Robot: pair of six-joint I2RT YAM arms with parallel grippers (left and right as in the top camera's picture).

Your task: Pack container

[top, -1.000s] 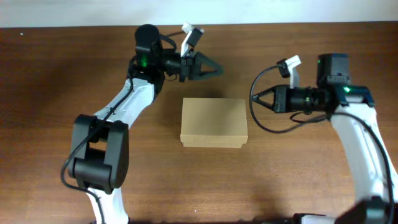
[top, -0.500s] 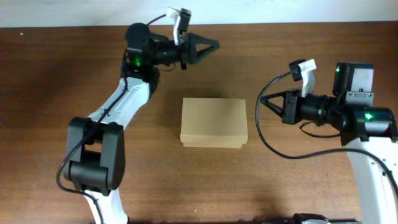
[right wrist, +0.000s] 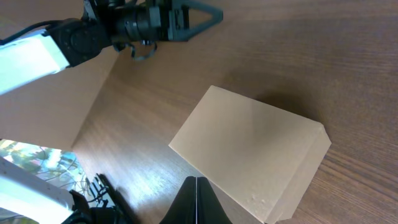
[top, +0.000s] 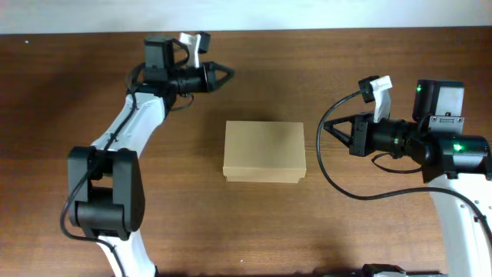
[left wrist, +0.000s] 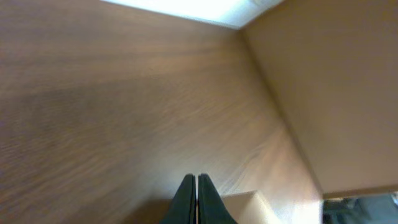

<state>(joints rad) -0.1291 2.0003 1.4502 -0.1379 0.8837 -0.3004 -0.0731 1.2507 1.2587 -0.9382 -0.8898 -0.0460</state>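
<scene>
The container (top: 264, 151) sits near the middle of the wooden table (top: 69, 123), flat on its base with its lid down and its plain brown top facing up. Its long sides run left to right in the overhead view. Nothing touches it.

The left gripper (top: 229, 74) hangs beyond the far left corner of the container, well apart from it, with bare wood between the 2. Its fingers point along the table's far edge rather than toward the box. In the left wrist view the 2 fingertips (left wrist: 188, 190) lie pressed together in a single dark wedge, so this gripper is closed and holds nothing.

The right gripper (top: 326, 129) is level with the container's far right corner and near that short side, yet a clear strip of table separates them. It points straight at the box. In the right wrist view the 2 fingers (right wrist: 188, 198) meet with only a thin line between them, closed on nothing, and the container lies just ahead of the tips and slightly to the right, turned at an angle, with 1 corner nearest the camera. The same view shows the left gripper on the far side of the box, raised above the wood.

The container thus lies between the 2 grippers, nearer the right one.
</scene>
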